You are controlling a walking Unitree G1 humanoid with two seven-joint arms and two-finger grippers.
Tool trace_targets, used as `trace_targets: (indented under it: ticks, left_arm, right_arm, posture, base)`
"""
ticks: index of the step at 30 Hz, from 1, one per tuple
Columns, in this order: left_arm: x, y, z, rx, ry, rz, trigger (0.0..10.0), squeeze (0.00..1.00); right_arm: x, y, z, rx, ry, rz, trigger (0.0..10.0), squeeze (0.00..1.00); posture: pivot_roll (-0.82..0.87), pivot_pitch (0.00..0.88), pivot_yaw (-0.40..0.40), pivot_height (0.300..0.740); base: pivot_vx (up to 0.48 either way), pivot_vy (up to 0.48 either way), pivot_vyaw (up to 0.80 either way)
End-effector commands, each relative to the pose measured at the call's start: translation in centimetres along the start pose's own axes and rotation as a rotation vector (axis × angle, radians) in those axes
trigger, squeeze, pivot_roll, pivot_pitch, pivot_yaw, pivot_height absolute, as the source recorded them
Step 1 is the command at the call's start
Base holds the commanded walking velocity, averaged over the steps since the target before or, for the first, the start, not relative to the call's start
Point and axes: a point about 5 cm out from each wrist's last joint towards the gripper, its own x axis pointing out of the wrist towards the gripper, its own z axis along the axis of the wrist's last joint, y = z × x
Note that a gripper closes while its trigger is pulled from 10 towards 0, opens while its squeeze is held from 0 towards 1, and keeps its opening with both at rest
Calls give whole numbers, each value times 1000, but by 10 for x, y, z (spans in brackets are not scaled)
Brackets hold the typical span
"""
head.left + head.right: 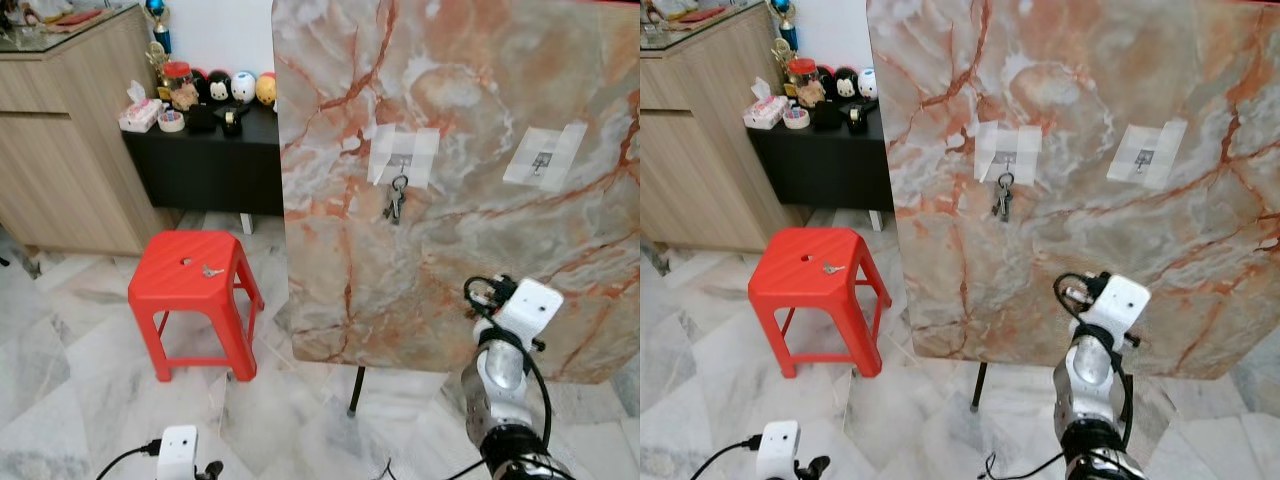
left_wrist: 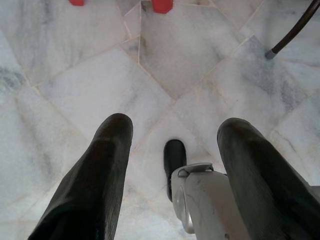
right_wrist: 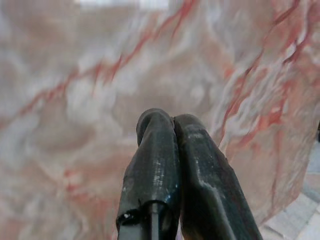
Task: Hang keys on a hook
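Board [image 1: 460,230]: beige marble with red-orange veins
Stool [image 1: 190,265]: bright red
Floor [image 1: 60,380]: white-grey marble tiles
Cabinet [image 1: 60,150]: light wood

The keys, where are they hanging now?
The keys hang on the left hook of the marble board, right of the red stool.

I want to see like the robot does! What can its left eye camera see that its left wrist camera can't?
The left eye view alone has the marble board, keys hanging on a taped hook, a second hook, the seat of the red stool with another key, and the right arm. The left wrist view alone has the left gripper, its fingers apart. Both have the tiled floor and the stool's legs.
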Motion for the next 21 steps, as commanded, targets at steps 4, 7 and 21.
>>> trace_targets:
  ticks: [4,7,21]
  left_arm:
    - [-2,4,-5,-5,12,14,10000,0]
    - [-2,4,-4,-5,8,14,10000,0]
    - [0,0,0,-3,-3,11,10000,0]
  right_arm:
    - [7,3,23,36,-84,-25,10000,0]
    - [9,6,28,41,-98,-12,10000,0]
    - [15,12,49,73,-129,-6,10000,0]
  posture:
    - [-18,0,-55,740]
    - [-18,0,-55,740]
    - [-19,0,-62,740]
  base:
    - [0,0,0]
    - [0,0,0]
    - [0,0,0]
